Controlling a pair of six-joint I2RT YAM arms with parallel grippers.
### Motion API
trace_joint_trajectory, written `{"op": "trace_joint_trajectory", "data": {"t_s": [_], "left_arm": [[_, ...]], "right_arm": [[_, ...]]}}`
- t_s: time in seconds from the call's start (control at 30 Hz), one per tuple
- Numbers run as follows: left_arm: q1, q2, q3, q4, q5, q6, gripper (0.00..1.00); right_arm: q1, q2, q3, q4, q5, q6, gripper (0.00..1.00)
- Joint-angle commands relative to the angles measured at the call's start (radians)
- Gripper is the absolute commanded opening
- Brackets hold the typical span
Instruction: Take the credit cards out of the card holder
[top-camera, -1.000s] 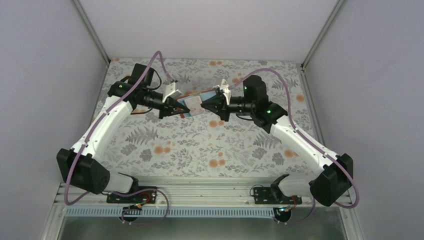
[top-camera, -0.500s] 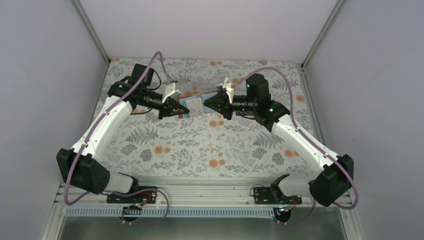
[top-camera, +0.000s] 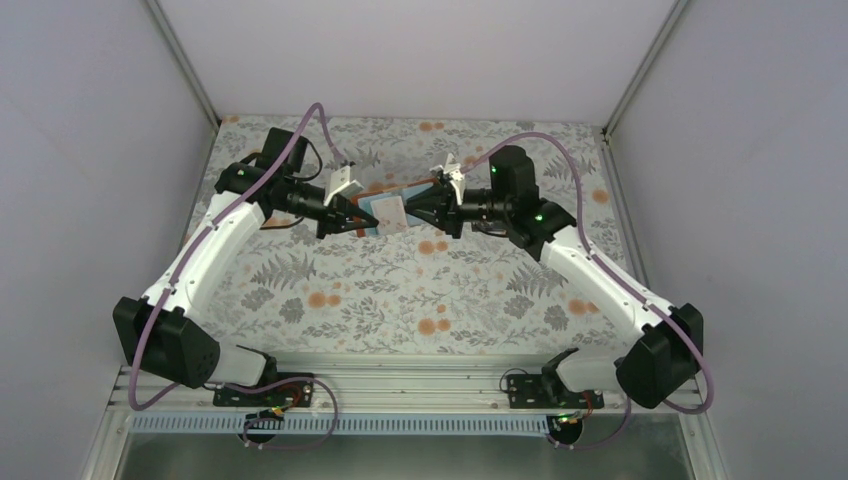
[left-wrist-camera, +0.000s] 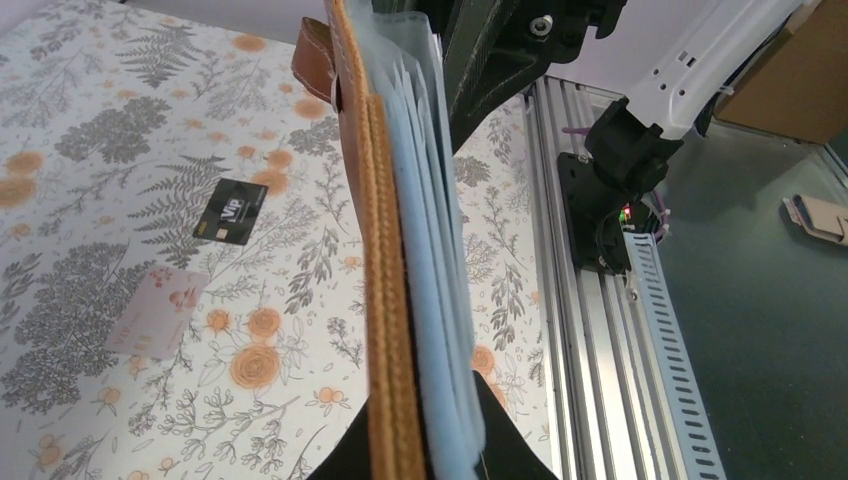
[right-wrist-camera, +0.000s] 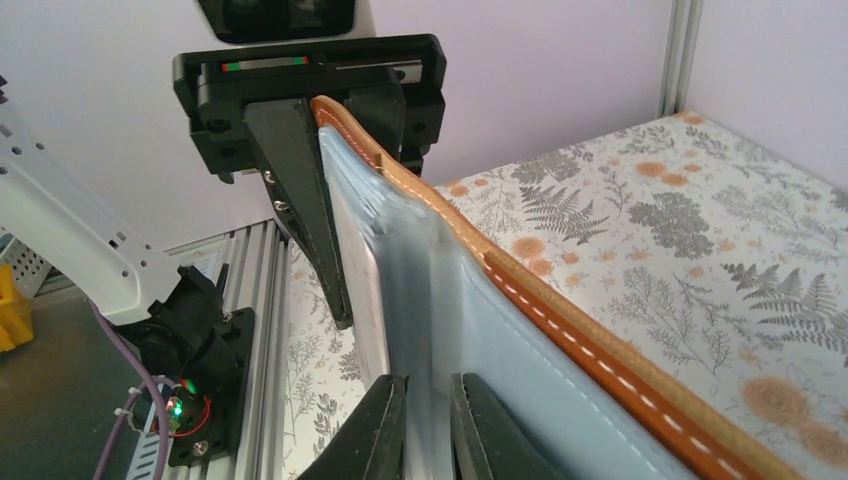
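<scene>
We find the card holder (left-wrist-camera: 385, 300) held on edge above the far middle of the table (top-camera: 400, 290). The left gripper (top-camera: 350, 216) is clamped on its left end. The right gripper (right-wrist-camera: 428, 390) straddles a pale inner layer with its jaws narrowly apart; we cannot tell whether it grips. The black card (left-wrist-camera: 231, 212) and the pink card (left-wrist-camera: 157, 312) lie on the table.

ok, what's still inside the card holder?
The card holder shows a pale card against the blue lining; anything else in its pockets is covered. The black card and pink card lie on the table.
</scene>
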Motion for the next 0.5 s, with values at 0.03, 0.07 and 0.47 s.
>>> {"op": "trace_joint_trajectory", "data": {"t_s": [0.03, 0.07, 0.47], "left_arm": [[-0.003, -0.014, -0.005, -0.001, 0.055, 0.033, 0.02], [-0.003, -0.012, -0.006, -0.001, 0.055, 0.033, 0.02], [-0.003, -0.011, -0.004, -0.002, 0.062, 0.037, 0.02]], "right_arm": [[-0.001, 0.028, 0.016, 0.051, -0.019, 0.032, 0.16], [0.001, 0.034, 0.018, 0.052, -0.020, 0.033, 0.16], [0.009, 0.051, 0.028, 0.041, -0.014, 0.023, 0.17]]}}
